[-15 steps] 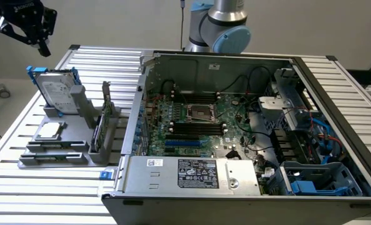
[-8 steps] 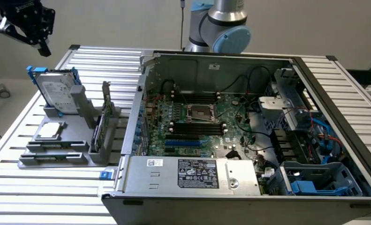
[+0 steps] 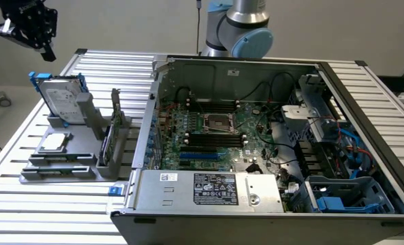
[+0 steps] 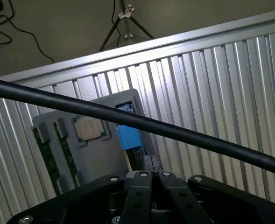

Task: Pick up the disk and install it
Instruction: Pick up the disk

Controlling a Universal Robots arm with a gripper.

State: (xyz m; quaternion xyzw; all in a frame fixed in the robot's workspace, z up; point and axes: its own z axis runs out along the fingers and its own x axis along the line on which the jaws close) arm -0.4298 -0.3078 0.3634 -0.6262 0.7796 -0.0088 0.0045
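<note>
My gripper [image 3: 47,50] hangs in the air high off the far corner of the open computer case [image 3: 154,97], on the exterior view's left of it and above the table's edge. My fingers [image 4: 139,196] are pressed together with no gap between them, and they hold nothing. A black cable [image 4: 184,133] crosses in front of my wrist camera.

Nearer the case, on its left in the exterior view and well apart from it, the disk [image 3: 60,99] stands upright on edge in a grey holder [image 3: 58,171]. Its white label faces outward and its blue rails [image 3: 32,77] run up both sides. I am above it and a little further from the case, not touching it. In the same holder, toward the case's front corner, a small square silver chip [image 3: 55,143] lies flat. Between the chip and the case wall a thin green circuit card [image 3: 110,138] stands on edge. Holder and case both sit on a slatted aluminium table [image 3: 24,204].

Inside the case the green motherboard [image 3: 209,127] fills the middle, with the labelled power supply [image 3: 209,189] along the front. My arm's base joint [image 3: 246,30] rises behind the case's back wall. At the case's front right corner in the exterior view sits a blue plastic bay [image 3: 334,204].
</note>
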